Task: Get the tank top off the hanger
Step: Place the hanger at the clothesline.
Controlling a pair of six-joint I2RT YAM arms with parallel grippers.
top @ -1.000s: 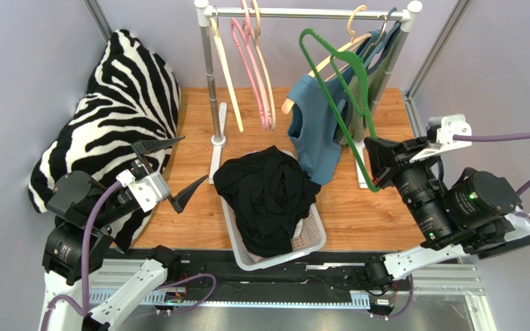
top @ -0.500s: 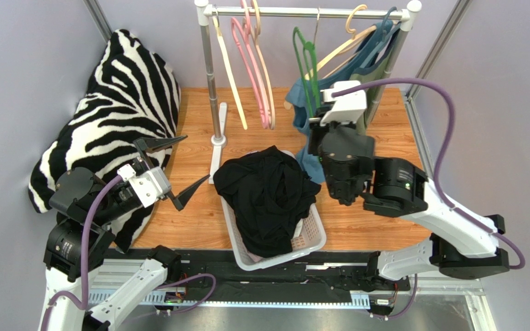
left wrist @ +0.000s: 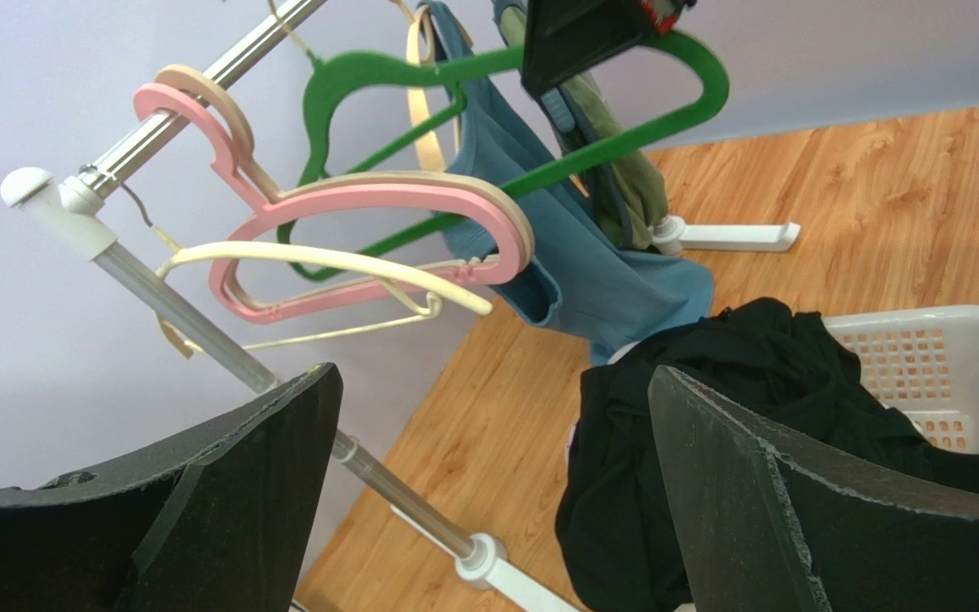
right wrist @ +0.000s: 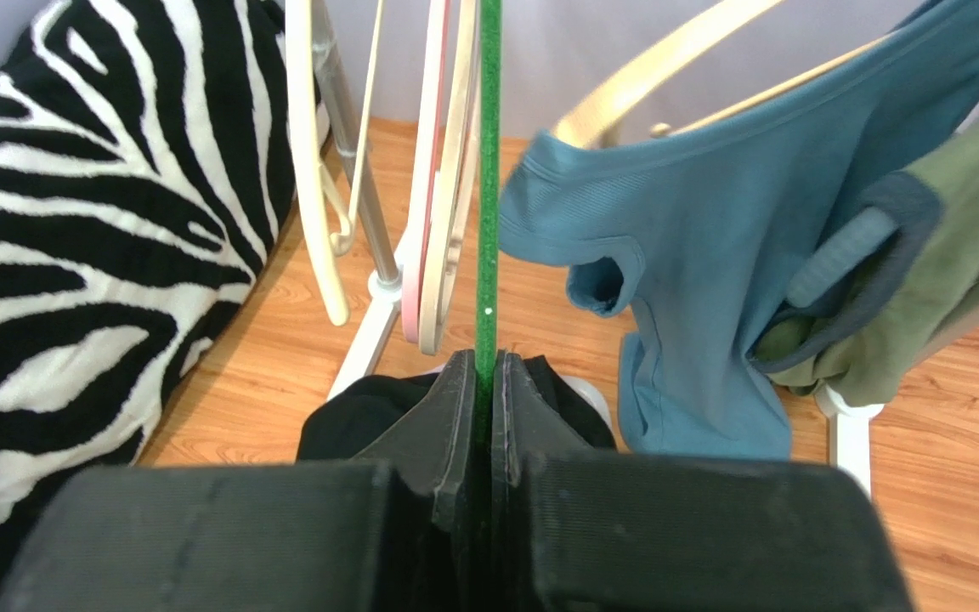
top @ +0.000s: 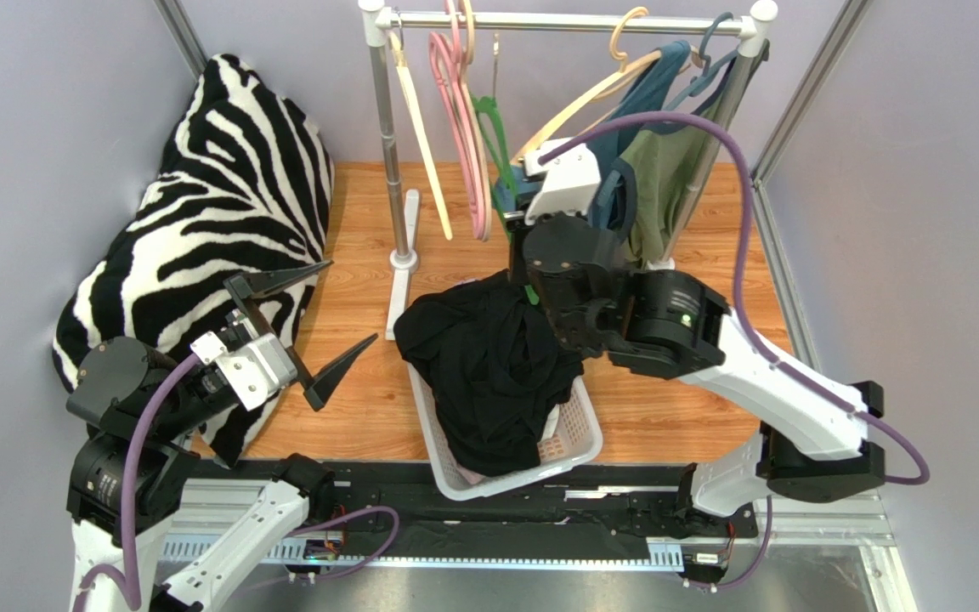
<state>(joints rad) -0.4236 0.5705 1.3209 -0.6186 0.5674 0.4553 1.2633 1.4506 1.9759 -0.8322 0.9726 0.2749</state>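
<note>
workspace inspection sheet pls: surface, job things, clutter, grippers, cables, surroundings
surface: wooden table, carrying the rack and basket.
job's things: green hanger bare, up by the rail; black garment heaped in the white basket; blue tank top hung beside the green hanger.
clutter: zebra cushion at left; pink hangers on the rail.
grippers: left gripper open, holding nothing; right gripper shut on the green hanger.
cables: purple cable loops close to the hung clothes.
surroundings: grey walls; nothing else seen.
</note>
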